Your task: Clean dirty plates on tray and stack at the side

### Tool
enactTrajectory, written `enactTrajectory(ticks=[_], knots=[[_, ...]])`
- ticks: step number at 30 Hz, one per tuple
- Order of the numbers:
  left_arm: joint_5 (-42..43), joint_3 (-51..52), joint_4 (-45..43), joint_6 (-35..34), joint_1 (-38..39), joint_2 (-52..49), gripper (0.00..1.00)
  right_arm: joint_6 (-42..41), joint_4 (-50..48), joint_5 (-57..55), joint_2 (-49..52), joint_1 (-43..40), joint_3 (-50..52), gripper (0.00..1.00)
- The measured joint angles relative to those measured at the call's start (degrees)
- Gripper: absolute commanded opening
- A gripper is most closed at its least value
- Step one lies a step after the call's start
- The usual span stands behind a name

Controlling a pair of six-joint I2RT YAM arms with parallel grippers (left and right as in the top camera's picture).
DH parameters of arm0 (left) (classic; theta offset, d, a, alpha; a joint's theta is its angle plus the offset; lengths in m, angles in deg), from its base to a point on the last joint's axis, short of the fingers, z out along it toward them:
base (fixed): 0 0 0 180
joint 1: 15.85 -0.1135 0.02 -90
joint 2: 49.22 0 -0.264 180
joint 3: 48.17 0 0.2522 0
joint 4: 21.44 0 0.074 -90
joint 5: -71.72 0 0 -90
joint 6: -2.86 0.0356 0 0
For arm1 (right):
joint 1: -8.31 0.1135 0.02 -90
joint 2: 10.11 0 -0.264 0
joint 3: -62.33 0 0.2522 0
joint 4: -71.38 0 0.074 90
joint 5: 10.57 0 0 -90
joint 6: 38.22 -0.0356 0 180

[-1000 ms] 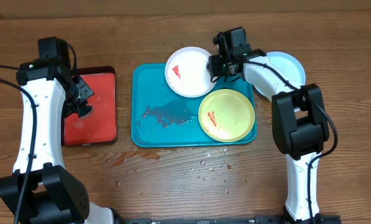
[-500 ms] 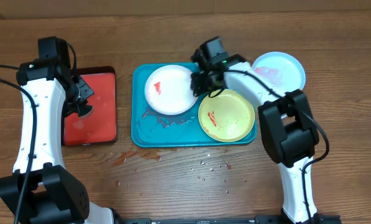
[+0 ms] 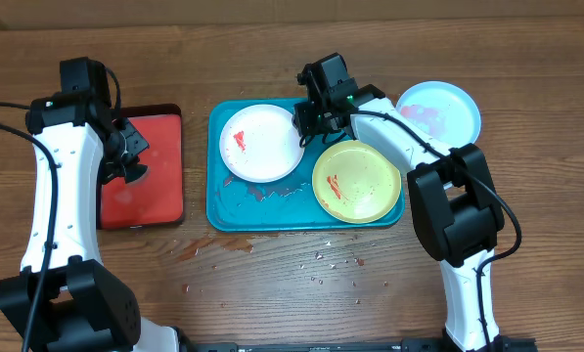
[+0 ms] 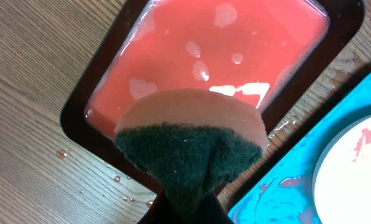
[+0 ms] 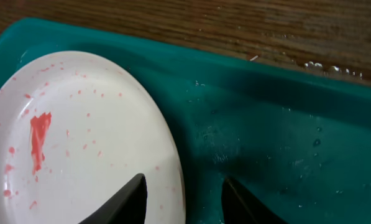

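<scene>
Right gripper [image 3: 312, 124] sits low over the back of the teal tray [image 3: 223, 210], right at the white plate [image 3: 262, 143]. From the right wrist view its 2 fingers [image 5: 132, 198] are spread, 1 over the plate's face and 1 over bare tray floor, with the plate's right rim between them. They straddle that edge and are not pressed onto it.

The white plate lies flat in the tray's back-left part, with 1 red sauce smear [image 5: 39, 140] and fine red specks across it. Just beside it, in the front-right part of the tray, lies the yellow-green plate [image 3: 357, 182] with its own red streak. The 3rd plate, the light blue plate [image 3: 438, 110], lies off the tray on the table [image 3: 526, 244], near the tray's back-right corner, with faint red on it. Wet reddish smears [image 3: 262, 188] mark the tray floor in front of the white plate.

Over on the left, the left gripper [image 3: 127, 156] hangs above the red tray [image 3: 140, 191], jaws pinching a sponge [image 4: 188, 143], dark green scouring face toward the wrist camera. The red tray holds wet, shiny liquid. Droplets [image 3: 321, 259] dot the table in front of the teal tray.
</scene>
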Motion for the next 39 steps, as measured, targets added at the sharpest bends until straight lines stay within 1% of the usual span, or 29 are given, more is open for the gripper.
enactTrajectory(ticks=[5, 10, 13, 17, 21, 22, 23, 24, 27, 28, 29, 33, 34, 35, 36, 39], knots=[[0.3, 0.0, 0.0, 0.0, 0.0, 0.0, 0.04, -6.9, 2.7, 0.2, 1.3, 0.3, 0.0, 0.4], [0.6, 0.0, 0.0, 0.0, 0.0, 0.0, 0.04, -10.4, 5.3, 0.7, 1.7, 1.7, -0.3, 0.41], [0.6, 0.0, 0.0, 0.0, 0.0, 0.0, 0.04, -12.1, 8.0, 0.9, 1.7, 2.9, -0.9, 0.31], [0.6, 0.0, 0.0, 0.0, 0.0, 0.0, 0.04, -13.9, 12.1, 1.6, 1.7, 3.5, -1.2, 0.25], [0.6, 0.0, 0.0, 0.0, 0.0, 0.0, 0.04, -15.9, 14.6, 2.2, 1.7, 3.5, -1.4, 0.25], [0.6, 0.0, 0.0, 0.0, 0.0, 0.0, 0.04, -16.3, 14.8, 2.3, 1.6, 3.5, -1.4, 0.27], [0.6, 0.0, 0.0, 0.0, 0.0, 0.0, 0.04, -16.7, 14.9, 2.3, 1.6, 3.5, -1.4, 0.31], [0.6, 0.0, 0.0, 0.0, 0.0, 0.0, 0.04, -16.9, 15.0, 2.4, 1.6, 3.5, -1.4, 0.33], [0.6, 0.0, 0.0, 0.0, 0.0, 0.0, 0.04, -17.6, 15.1, 3.8, 1.6, 3.5, -1.5, 0.34], [0.6, 0.0, 0.0, 0.0, 0.0, 0.0, 0.04, -17.7, 15.1, 4.5, 1.6, 3.5, -1.5, 0.31], [0.6, 0.0, 0.0, 0.0, 0.0, 0.0, 0.04, -17.8, 15.3, 5.2, 1.6, 3.5, -1.5, 0.25], [0.6, 0.0, 0.0, 0.0, 0.0, 0.0, 0.04, -18.3, 15.9, 7.1, 1.6, 3.5, -1.3, 0.1], [0.6, 0.0, 0.0, 0.0, 0.0, 0.0, 0.04, -18.5, 15.9, 7.2, 1.6, 3.5, -1.3, 0.09], [0.6, 0.0, 0.0, 0.0, 0.0, 0.0, 0.04, -19.1, 15.9, 7.4, 1.6, 3.5, -1.2, 0.05], [0.6, 0.0, 0.0, 0.0, 0.0, 0.0, 0.04, -19.8, 15.9, 7.4, 1.6, 3.5, -1.1, 0.04], [0.6, 0.0, 0.0, 0.0, 0.0, 0.0, 0.04, -21.8, 16.0, 7.8, 1.6, 3.5, -1.0, 0.04]])
